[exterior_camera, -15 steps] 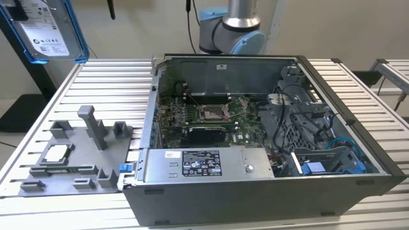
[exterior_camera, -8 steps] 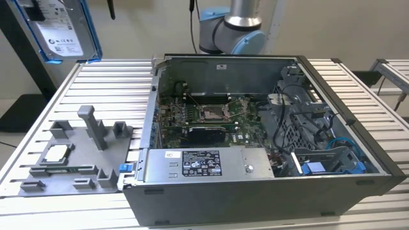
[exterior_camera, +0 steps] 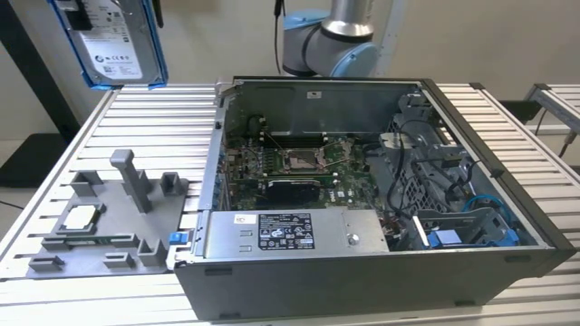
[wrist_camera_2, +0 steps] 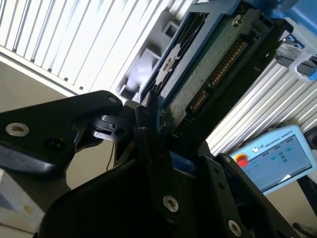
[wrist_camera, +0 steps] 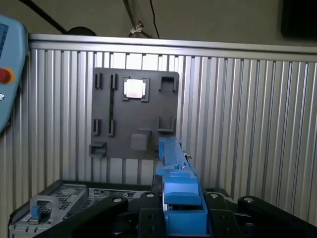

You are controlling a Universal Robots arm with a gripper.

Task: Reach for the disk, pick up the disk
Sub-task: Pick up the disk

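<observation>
While the jaws pinch the disk [wrist_camera_2: 203, 69] by its blue-framed edge, as both wrist views show, the reach and the grasp look finished. In the exterior view the disk hangs in the air at the upper left, well above the desk [exterior_camera: 154, 115] and apart from the grey fixture plate [exterior_camera: 100, 210] and the open computer case [exterior_camera: 363, 285]. By these pictures, nothing of the pick-up seems left undone.

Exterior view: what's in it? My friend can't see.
The disk, silver with a blue frame, hangs in the air high at the exterior view's left, above a slatted metal table. On the table sit an open computer case and a grey holder plate with a small silver chip.
</observation>
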